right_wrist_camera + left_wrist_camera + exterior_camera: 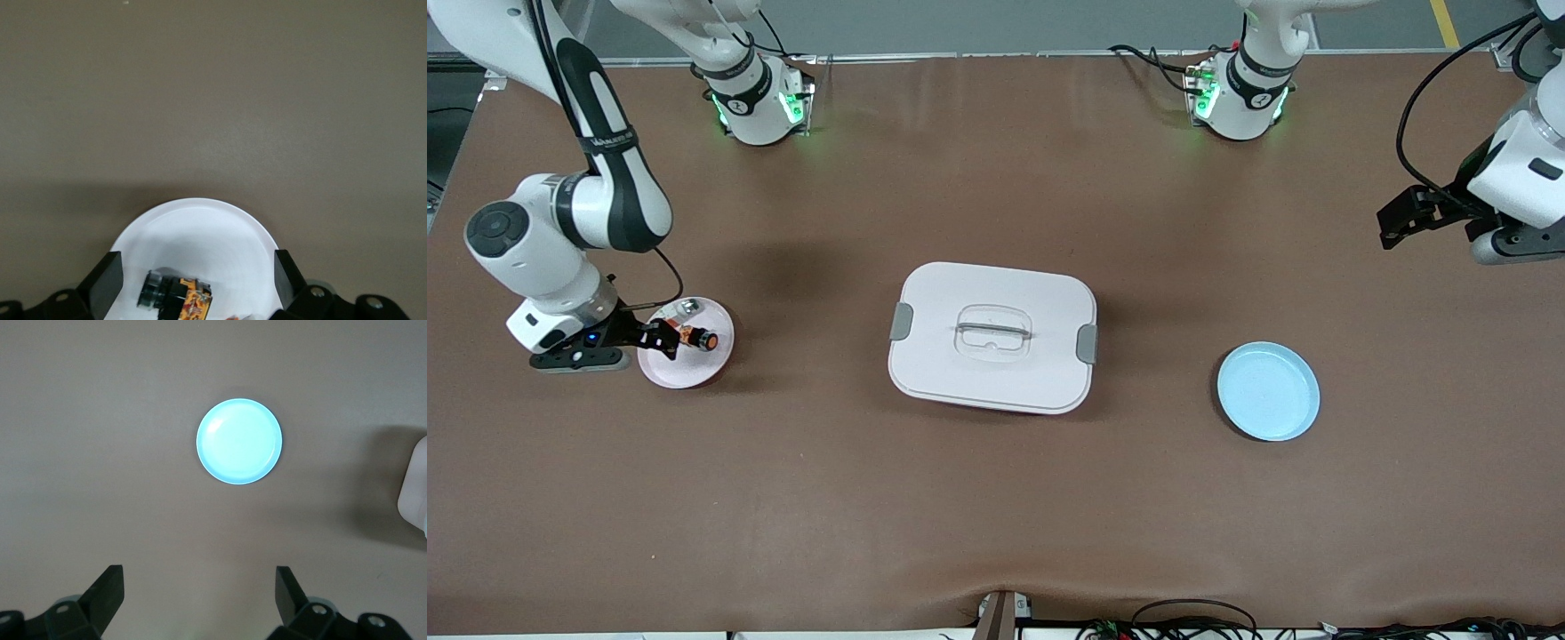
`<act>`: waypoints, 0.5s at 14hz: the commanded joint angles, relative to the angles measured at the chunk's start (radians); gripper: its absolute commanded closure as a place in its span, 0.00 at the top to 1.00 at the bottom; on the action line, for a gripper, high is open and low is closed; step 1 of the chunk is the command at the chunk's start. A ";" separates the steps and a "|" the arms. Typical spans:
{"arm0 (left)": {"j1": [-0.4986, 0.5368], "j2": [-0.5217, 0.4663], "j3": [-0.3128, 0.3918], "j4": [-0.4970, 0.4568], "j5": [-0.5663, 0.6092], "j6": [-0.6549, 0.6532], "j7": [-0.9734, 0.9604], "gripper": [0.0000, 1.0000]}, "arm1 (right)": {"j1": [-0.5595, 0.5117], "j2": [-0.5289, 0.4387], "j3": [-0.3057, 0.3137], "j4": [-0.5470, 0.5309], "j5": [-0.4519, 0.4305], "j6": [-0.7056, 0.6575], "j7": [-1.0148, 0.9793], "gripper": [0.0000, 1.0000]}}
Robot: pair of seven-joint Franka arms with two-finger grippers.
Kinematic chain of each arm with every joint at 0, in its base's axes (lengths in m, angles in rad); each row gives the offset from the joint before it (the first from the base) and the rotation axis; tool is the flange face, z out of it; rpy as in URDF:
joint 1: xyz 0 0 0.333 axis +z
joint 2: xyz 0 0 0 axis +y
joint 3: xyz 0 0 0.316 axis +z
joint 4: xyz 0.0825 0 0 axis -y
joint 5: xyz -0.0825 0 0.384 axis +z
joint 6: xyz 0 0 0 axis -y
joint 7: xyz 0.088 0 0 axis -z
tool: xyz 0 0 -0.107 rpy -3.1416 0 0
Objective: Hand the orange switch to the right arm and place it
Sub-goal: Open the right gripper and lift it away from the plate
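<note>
The orange switch [698,339] lies on its side on a pink plate [692,370] at the right arm's end of the table. My right gripper [660,338] is over that plate and open, its fingers well above the switch without touching it. In the right wrist view the switch [175,298] lies on the plate [200,227] below the fingers of the open gripper [197,273]. My left gripper [1392,227] waits open and empty in the air over the left arm's end of the table, and it also shows in its own wrist view [199,587].
A clear-and-silver small part [687,308] lies on the same pink plate, farther from the front camera than the switch. A white lidded box [992,338] stands mid-table. A light blue plate [1268,391] lies toward the left arm's end, seen empty in the left wrist view [239,441].
</note>
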 commanded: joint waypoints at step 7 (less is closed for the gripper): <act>0.001 -0.016 0.005 -0.014 -0.015 0.005 0.018 1.00 | 0.038 -0.106 0.008 0.177 0.055 -0.342 0.031 1.00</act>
